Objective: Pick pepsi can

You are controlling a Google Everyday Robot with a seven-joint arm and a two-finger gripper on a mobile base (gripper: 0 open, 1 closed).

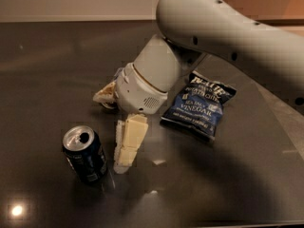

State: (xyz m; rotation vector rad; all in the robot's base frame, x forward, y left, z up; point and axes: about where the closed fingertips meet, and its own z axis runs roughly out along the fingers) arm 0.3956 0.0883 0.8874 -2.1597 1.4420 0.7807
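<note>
The pepsi can (84,154) stands upright on the dark table at the lower left. It is dark navy with a silver top and an open pull-tab hole. My gripper (124,159) is cream-coloured and points down at the table just right of the can. A small gap separates it from the can's side. Nothing is held in it. My white wrist and arm (148,80) rise behind it toward the upper right.
A blue vinegar chip bag (199,106) lies right of the wrist. My gripper's other finger sticks out from behind the wrist on the left. The dark table (47,70) is glossy, with its right edge (285,122) near the arm.
</note>
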